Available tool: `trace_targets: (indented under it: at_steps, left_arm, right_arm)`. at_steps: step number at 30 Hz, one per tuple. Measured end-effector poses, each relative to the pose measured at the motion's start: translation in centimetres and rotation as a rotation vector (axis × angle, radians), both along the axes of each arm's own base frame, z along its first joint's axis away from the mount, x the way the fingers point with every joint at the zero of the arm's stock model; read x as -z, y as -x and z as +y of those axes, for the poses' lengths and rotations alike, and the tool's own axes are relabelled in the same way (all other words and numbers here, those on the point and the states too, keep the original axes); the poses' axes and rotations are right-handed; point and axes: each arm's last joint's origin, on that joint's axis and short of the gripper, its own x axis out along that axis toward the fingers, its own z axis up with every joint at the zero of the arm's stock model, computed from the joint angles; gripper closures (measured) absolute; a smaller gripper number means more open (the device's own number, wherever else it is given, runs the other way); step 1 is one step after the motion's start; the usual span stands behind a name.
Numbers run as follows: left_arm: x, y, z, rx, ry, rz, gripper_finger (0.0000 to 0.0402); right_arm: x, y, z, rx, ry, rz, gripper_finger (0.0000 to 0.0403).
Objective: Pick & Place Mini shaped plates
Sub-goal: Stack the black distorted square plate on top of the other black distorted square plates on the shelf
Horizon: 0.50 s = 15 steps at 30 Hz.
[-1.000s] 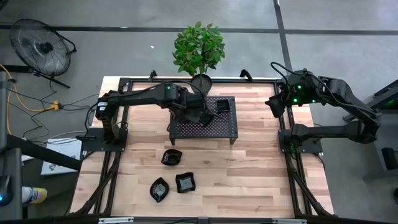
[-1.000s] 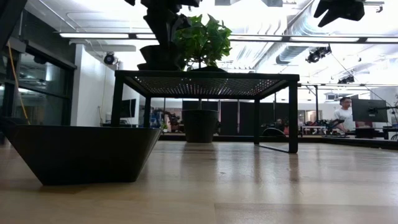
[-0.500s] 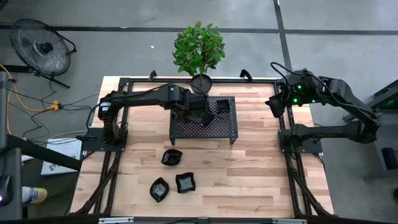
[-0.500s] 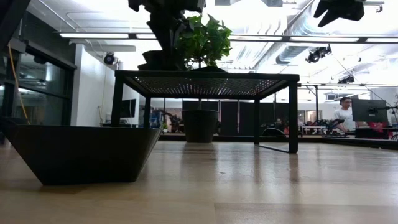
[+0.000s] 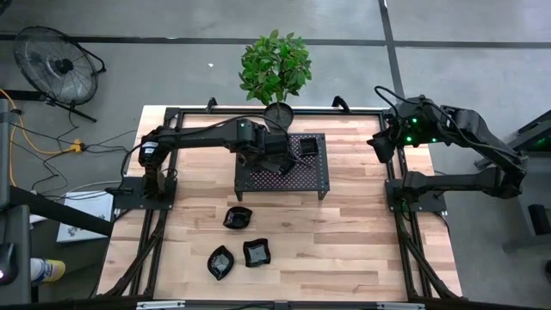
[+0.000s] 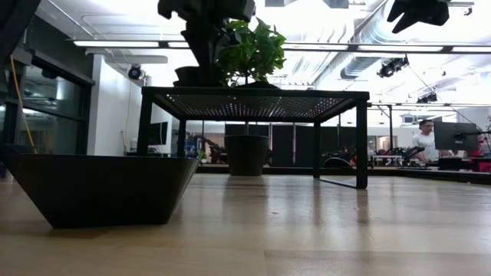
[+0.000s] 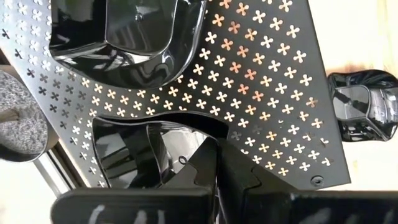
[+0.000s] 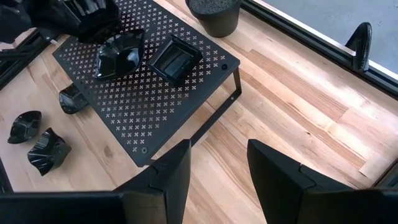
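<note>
My left gripper (image 5: 277, 160) reaches over the black perforated rack (image 5: 297, 176) and is shut on a wavy-edged glossy black mini plate (image 7: 134, 152), which also shows in the right wrist view (image 8: 118, 55). A square mini plate (image 5: 309, 146) lies flat on the rack's far right part. Three more mini plates rest on the table nearer me (image 5: 238, 218) (image 5: 220, 262) (image 5: 256, 252). In the low view one of them fills the foreground (image 6: 107, 188). My right gripper (image 8: 217, 171) is open, high above the table's right side. My left gripper pinches the wavy plate by its rim (image 7: 198, 132) between the two fingers (image 7: 208, 165), coming from above and slanting down. The plate's underside sits on the rack top (image 6: 198, 75), roughly level.
A potted plant (image 5: 275, 69) stands at the far edge right behind the rack, its pot (image 8: 214, 14) close to the middle of the rack's far side. Bare wood lies right of the rack (image 5: 357, 198). Black frame rails (image 5: 164, 112) border the table.
My left arm has lowered a little over the rack, still shut on the wavy plate. In the low view the plate has settled level on the rack top. The right arm has kept still.
</note>
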Motion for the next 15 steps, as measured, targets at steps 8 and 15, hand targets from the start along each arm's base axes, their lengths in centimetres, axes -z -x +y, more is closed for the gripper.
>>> trace_targets:
  at_steps: [8, 15]
  left_arm:
    - [0.0, -0.01, 0.0, 0.01, -0.003, 0.001, 0.0394]
    - [0.0, 0.0, 0.0, 0.013, -0.003, 0.002, 0.032]
  right_arm:
    - [0.0, 0.0, 0.0, 0.0, 0.0, 0.0, 0.0249]
    - [0.0, 0.0, 0.0, -0.001, 0.0, 0.0, 0.0249]
